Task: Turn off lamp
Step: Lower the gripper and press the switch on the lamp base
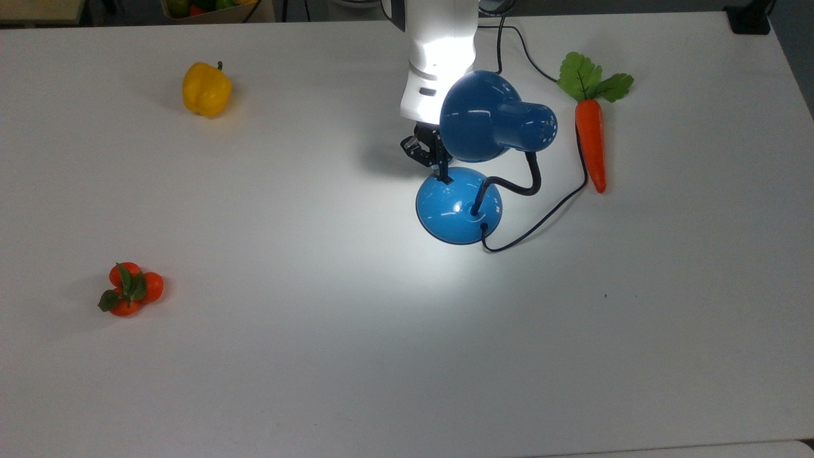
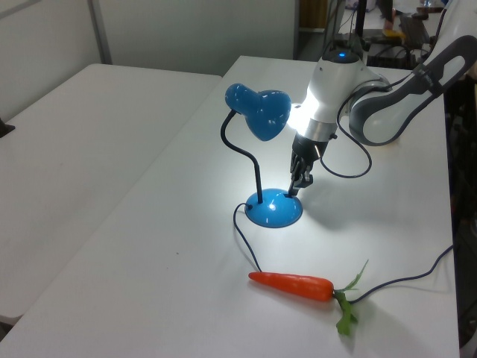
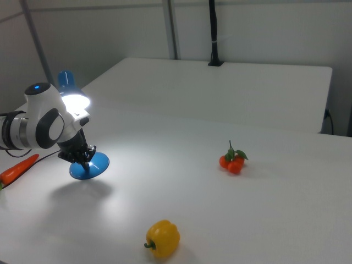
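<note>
The blue lamp [image 1: 496,117] is lit and throws a bright pool of light on the white table [image 1: 318,356]. Its round base [image 1: 455,207] [image 2: 274,210] [image 3: 91,166] stands on the table, joined to the shade [image 2: 257,110] by a black bendy neck [image 1: 518,184]. My gripper [image 1: 442,173] [image 2: 296,188] [image 3: 83,159] is shut, pointing down, with its tip touching the base's top edge where the switch sits. The tip covers the switch. A thin dark cord [image 1: 540,219] runs off from the base.
An orange carrot [image 1: 590,137] [image 2: 294,284] lies beside the cord. A yellow pepper [image 1: 205,89] [image 3: 163,238] and a cluster of small tomatoes [image 1: 130,289] [image 3: 233,160] lie far from the lamp. The arm's own cable [image 2: 350,160] hangs near the wrist.
</note>
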You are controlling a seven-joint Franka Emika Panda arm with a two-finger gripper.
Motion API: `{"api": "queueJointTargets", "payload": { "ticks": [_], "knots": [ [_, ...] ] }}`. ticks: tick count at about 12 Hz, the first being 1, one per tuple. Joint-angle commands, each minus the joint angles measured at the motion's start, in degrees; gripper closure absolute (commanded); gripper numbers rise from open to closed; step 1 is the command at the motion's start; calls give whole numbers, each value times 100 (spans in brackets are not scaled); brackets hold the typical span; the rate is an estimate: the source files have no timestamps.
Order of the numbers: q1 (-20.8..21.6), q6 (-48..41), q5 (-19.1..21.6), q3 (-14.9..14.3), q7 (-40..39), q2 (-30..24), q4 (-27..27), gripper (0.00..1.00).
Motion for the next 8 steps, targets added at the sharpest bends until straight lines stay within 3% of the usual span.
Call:
{"api": "queueJointTargets", "payload": {
  "ticks": [1,4,8],
  "knots": [
    [80,145,-16,-9,-89,95,-62,100],
    [71,66,-16,-9,-63,87,-71,100],
    [53,-750,-68,-18,-27,-27,-27,100]
  ]
}}
